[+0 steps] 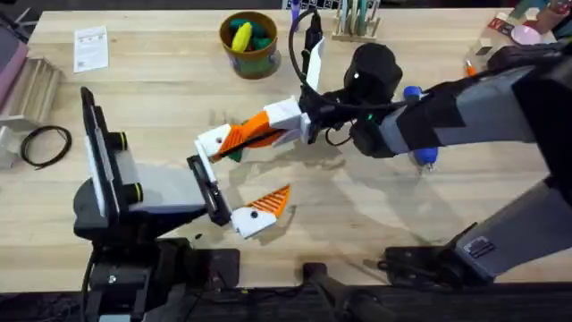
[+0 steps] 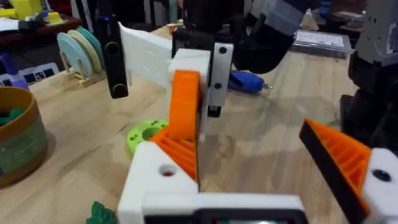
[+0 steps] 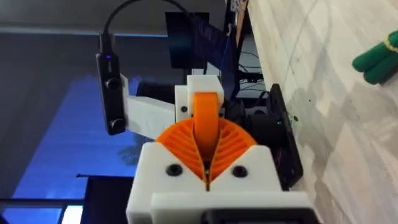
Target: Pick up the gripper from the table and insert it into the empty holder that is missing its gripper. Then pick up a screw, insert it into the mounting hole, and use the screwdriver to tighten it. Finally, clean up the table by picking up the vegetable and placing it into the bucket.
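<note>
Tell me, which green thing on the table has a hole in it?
The round bright-green disc, with a hole through its centre. The dark-green vegetable near it is leafy and knobbly, with no hole.

- My right arm reaches across the middle toward my left side, wrist turned sideways, low over the table.
- My right gripper [image 1: 234, 141] has its ribbed orange pads [image 3: 205, 140] pressed together.
- My left arm lies low and points right; my left gripper [image 1: 241, 179] is spread wide, one finger [image 1: 266, 211] well clear.
</note>
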